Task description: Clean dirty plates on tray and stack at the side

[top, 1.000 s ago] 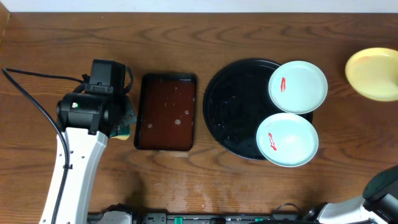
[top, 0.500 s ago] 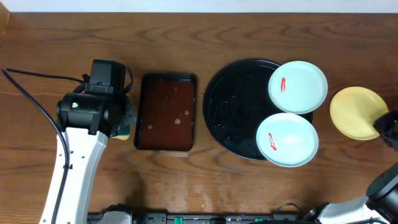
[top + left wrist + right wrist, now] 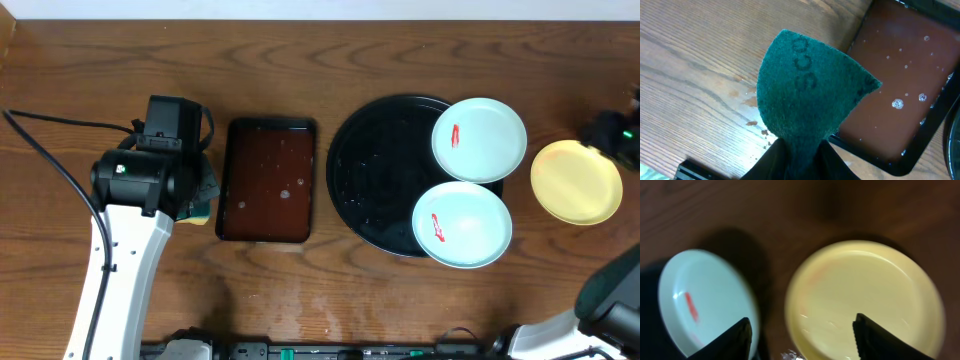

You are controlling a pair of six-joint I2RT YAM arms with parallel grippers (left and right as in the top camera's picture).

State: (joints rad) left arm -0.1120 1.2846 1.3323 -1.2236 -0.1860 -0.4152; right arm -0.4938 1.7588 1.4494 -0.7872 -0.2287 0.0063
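Observation:
Two pale mint plates, each with a red smear, sit on the right side of the black tray (image 3: 365, 180): one at the back (image 3: 479, 139), one at the front (image 3: 462, 224). A pale yellow plate (image 3: 576, 181) lies on the table to the right of the tray. My right gripper (image 3: 800, 330) hangs open above the yellow plate's (image 3: 865, 295) back rim, holding nothing, with the back mint plate (image 3: 705, 300) beside it. My left gripper (image 3: 800, 150) is shut on a green scouring pad (image 3: 805, 90) left of the brown tray.
A rectangular dark-brown tray (image 3: 267, 180) holding liquid with a few bubbles lies between my left arm (image 3: 150, 175) and the black tray. A black cable (image 3: 50, 160) loops from my left arm at the far left.
The yellow plate came down from the far right edge onto the table beside the tray. My right gripper opened, let it go and drew back. The left arm has not moved.

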